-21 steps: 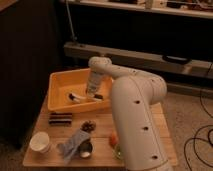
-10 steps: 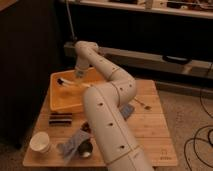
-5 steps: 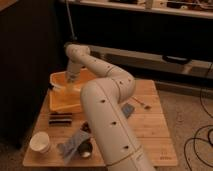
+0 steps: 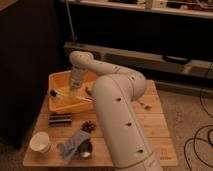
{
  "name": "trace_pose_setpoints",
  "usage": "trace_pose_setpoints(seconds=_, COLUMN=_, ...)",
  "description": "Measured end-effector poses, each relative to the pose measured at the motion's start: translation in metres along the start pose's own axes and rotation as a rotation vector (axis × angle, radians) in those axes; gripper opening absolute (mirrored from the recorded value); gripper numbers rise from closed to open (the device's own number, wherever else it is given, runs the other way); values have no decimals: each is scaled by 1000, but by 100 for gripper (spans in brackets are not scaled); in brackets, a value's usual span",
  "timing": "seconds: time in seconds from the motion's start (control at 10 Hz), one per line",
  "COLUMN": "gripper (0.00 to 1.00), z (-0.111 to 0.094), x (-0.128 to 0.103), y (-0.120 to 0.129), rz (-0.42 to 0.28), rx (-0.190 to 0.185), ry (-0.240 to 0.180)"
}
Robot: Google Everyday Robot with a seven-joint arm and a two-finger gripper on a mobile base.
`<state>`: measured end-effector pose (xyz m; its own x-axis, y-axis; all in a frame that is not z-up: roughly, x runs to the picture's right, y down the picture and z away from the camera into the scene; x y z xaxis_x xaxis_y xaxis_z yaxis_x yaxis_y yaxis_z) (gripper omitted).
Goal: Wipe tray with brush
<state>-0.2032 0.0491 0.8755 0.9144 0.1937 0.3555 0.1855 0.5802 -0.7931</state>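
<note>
The tray (image 4: 59, 104) sat at the back left of a low wooden table (image 4: 155, 131), its yellow-orange walls sloping up around a paler floor. The robot's white arm (image 4: 117, 107) rose from the front of the view, bent over at the top, and reached down into the tray from above. The gripper (image 4: 74, 89) hung at the end of the arm over the middle of the tray's floor, pointing downward. It was pressed together.

The brush (image 4: 61, 93) was held in the gripper, above the tray's floor. Its white handle ran roughly left to right, with a dark end (image 4: 52, 92) pointing toward the tray's left wall. The handle's right end stuck out past the gripper's fingers.

In front of the tray, on the table, lay a dark rectangular block (image 4: 60, 119). Nearer the front edge stood a white cup (image 4: 40, 142), with a crumpled grey cloth (image 4: 73, 142) beside it and a small dark brown clump (image 4: 89, 125) just behind the cloth.

No brand, label or writing could be read anywhere.
</note>
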Motion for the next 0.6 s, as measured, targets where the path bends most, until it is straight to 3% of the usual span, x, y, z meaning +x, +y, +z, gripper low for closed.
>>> trace_pose_setpoints(seconds=0.3, gripper=0, z=-1, x=36, y=21, rz=31, rx=-14, ry=-6)
trace_pose_setpoints(seconds=0.6, gripper=0, z=-10, x=52, y=19, rz=64, rx=-5, ry=-25)
